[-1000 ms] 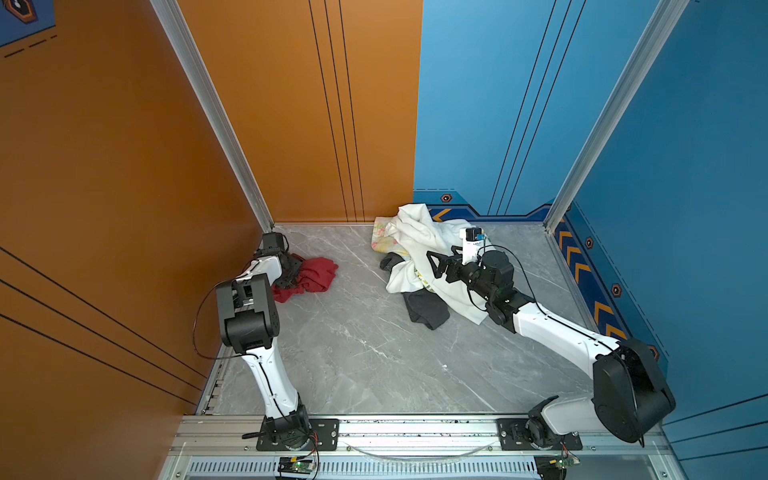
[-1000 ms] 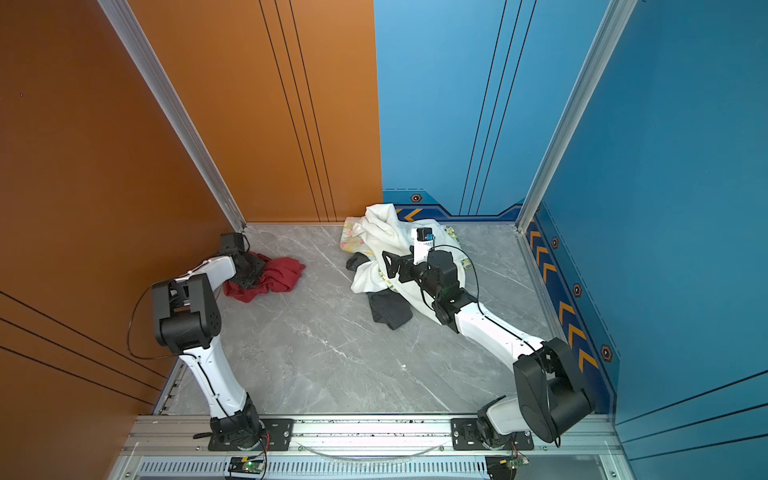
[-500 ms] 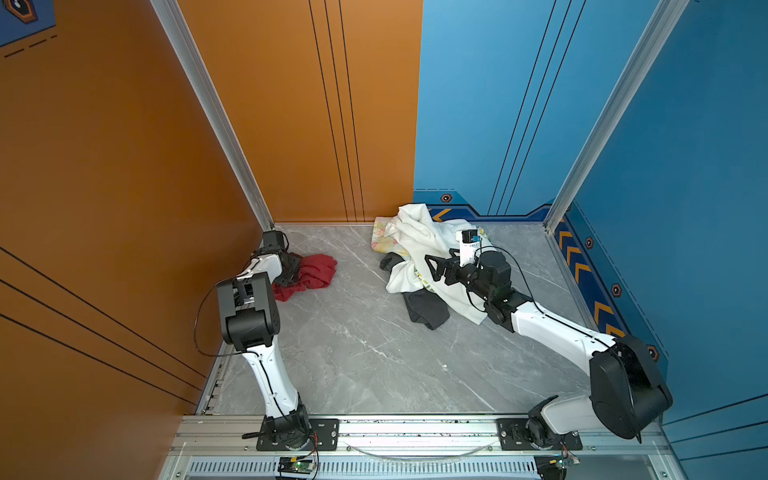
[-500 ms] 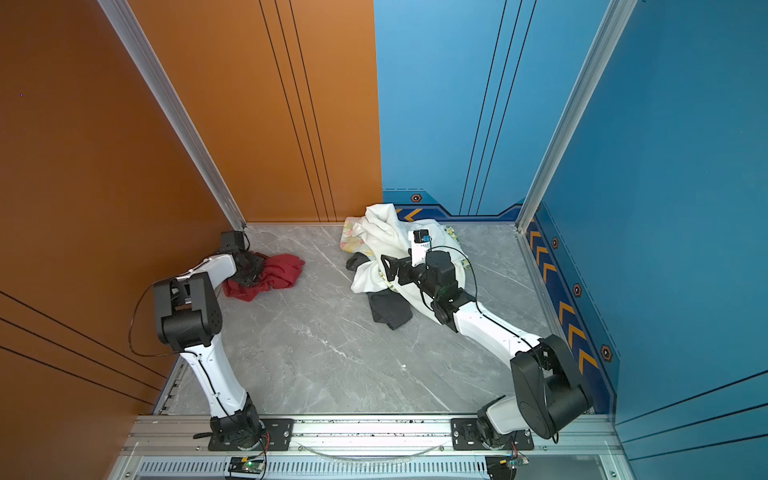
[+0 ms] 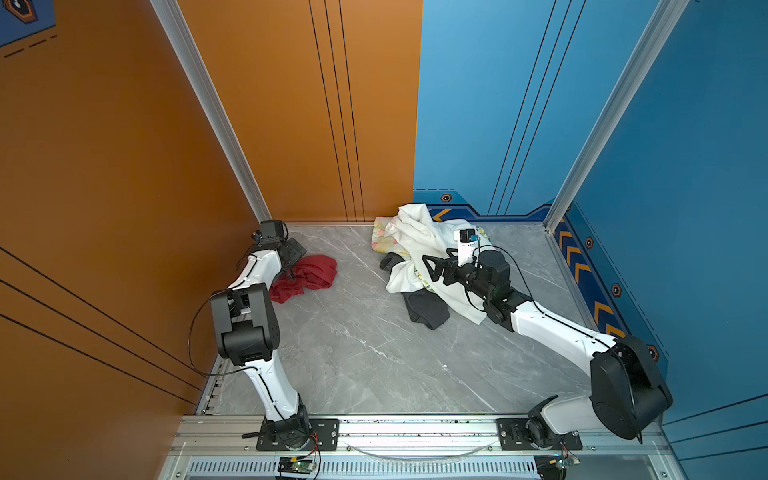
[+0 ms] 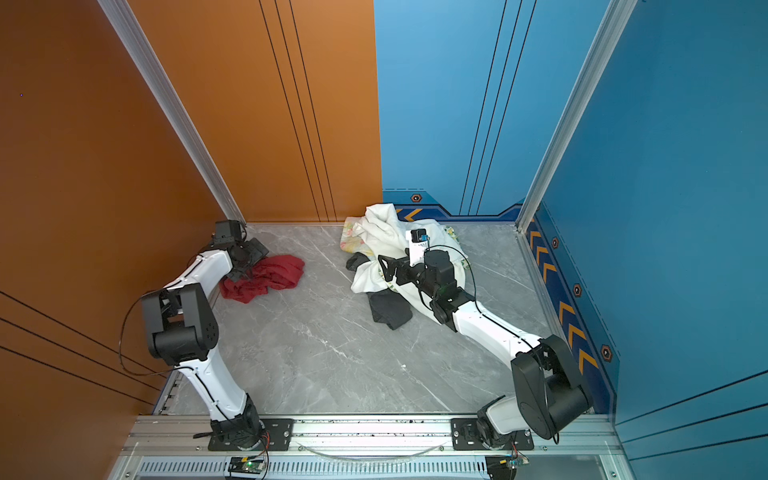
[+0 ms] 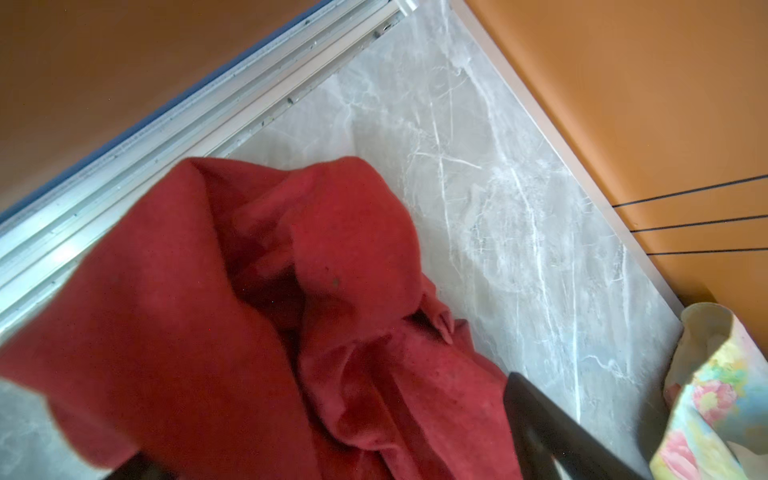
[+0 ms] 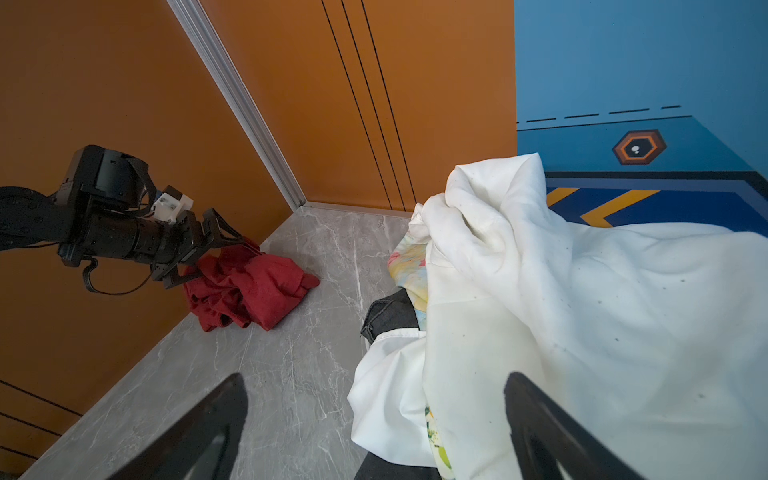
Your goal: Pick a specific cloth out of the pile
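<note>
Near the table's (image 5: 353, 353) far left corner, the cloth (image 5: 309, 274) is lying crumpled, well apart from the pile (image 5: 419, 237); the left gripper (image 8: 212, 259) is hanging at its edge, jaws spread, gripping nothing. The right gripper (image 5: 430, 270) is gaping beside the pile. Picking looks unfinished; grasping the cloth remains.

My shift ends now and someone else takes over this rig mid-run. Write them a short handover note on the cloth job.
Left gripper: open, jaws spread at the edge of the dark red cloth, not clamping it.
Right gripper: open and empty, over the edge of the pile.
Cloth: crumpled on the table by the orange wall, clear of the pile.
Done: the red cloth lies apart from the pile.
Left: probably still to grasp the red cloth; check that no fabric snags on the left fingers.
</note>
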Controlling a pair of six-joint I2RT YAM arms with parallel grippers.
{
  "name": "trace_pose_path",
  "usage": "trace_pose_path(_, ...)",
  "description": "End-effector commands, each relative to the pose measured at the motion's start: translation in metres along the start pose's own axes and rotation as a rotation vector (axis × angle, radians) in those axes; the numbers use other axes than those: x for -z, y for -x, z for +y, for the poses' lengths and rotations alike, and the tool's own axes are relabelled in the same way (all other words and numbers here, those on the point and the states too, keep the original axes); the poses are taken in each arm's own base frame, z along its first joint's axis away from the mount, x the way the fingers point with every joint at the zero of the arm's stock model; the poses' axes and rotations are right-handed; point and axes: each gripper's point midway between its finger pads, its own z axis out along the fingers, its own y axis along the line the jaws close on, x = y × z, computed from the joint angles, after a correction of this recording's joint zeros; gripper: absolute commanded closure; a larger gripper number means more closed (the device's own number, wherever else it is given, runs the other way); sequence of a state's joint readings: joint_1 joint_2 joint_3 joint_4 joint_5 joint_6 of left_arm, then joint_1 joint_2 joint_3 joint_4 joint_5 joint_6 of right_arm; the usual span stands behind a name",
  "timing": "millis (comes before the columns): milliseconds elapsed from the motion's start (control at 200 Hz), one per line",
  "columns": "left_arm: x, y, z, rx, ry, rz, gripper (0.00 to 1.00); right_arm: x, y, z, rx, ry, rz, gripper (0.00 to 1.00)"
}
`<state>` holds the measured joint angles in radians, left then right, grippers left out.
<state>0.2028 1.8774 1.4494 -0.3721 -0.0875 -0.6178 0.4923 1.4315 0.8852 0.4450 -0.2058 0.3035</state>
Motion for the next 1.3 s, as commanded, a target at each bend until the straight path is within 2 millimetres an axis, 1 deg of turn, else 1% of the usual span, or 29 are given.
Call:
trace_pose_path(0,0.024,0.007,-0.016,-0.135,-0.031,-0.025,0.02,0.009,0.024,0.011,0.005,0.011,-0.042,0.03)
trace_pose_path(255,0.065,0.002,-0.047,-0.337,-0.121,-0.078,0.02,0.02,0.025,0.006,0.01,-0.031,-0.037,0.02)
trace_pose_path(350,0.08,-0.005,-0.057,-0.407,-0.157,-0.091,0.02,0.029,0.029,0.002,0.023,-0.064,-0.045,0.01)
trace_pose_path(476,0.098,-0.014,-0.064,-0.464,-0.211,-0.117,0.02,0.044,0.035,-0.005,0.05,-0.12,-0.05,0.0)
trace_pose_path(556,0.108,-0.02,-0.066,-0.475,-0.265,-0.151,0.02,0.055,0.037,-0.014,0.077,-0.174,-0.046,0.0)
trace_pose_path(606,0.114,-0.023,-0.066,-0.472,-0.303,-0.187,0.02,0.063,0.038,-0.023,0.104,-0.22,-0.043,0.0)
trace_pose_path(621,0.114,-0.027,-0.065,-0.472,-0.311,-0.187,0.02,0.065,0.037,-0.027,0.113,-0.24,-0.041,0.0)
trace_pose_path(631,0.117,-0.022,-0.068,-0.467,-0.33,-0.216,0.02,0.066,0.038,-0.03,0.119,-0.252,-0.042,0.0)
trace_pose_path(711,0.13,-0.03,-0.074,-0.47,-0.435,-0.281,0.02,0.079,0.039,-0.054,0.155,-0.358,-0.05,0.0)
trace_pose_path(716,0.127,-0.034,-0.072,-0.472,-0.435,-0.274,0.02,0.08,0.039,-0.057,0.156,-0.367,-0.052,0.0)
trace_pose_path(736,0.127,-0.039,-0.071,-0.476,-0.454,-0.278,0.02,0.083,0.039,-0.063,0.16,-0.392,-0.056,0.0)
trace_pose_path(781,0.13,-0.045,-0.07,-0.478,-0.478,-0.297,0.02,0.089,0.04,-0.077,0.16,-0.443,-0.068,0.0)
trace_pose_path(866,0.131,-0.054,-0.061,-0.47,-0.482,-0.321,0.02,0.095,0.038,-0.097,0.163,-0.512,-0.09,0.0)
trace_pose_path(986,0.126,-0.067,-0.045,-0.49,-0.457,-0.371,0.02,0.097,0.023,-0.122,0.174,-0.592,-0.076,0.0)
trace_pose_path(1101,0.124,-0.073,-0.033,-0.495,-0.438,-0.427,0.02,0.094,0.005,-0.138,0.203,-0.64,-0.039,0.0)
trace_pose_path(1166,0.118,-0.078,-0.024,-0.49,-0.416,-0.438,0.02,0.093,-0.003,-0.146,0.232,-0.674,-0.021,0.0)
trace_pose_path(1291,0.105,-0.09,-0.014,-0.547,-0.355,-0.426,0.02,0.096,-0.018,-0.161,0.277,-0.737,0.01,0.0)
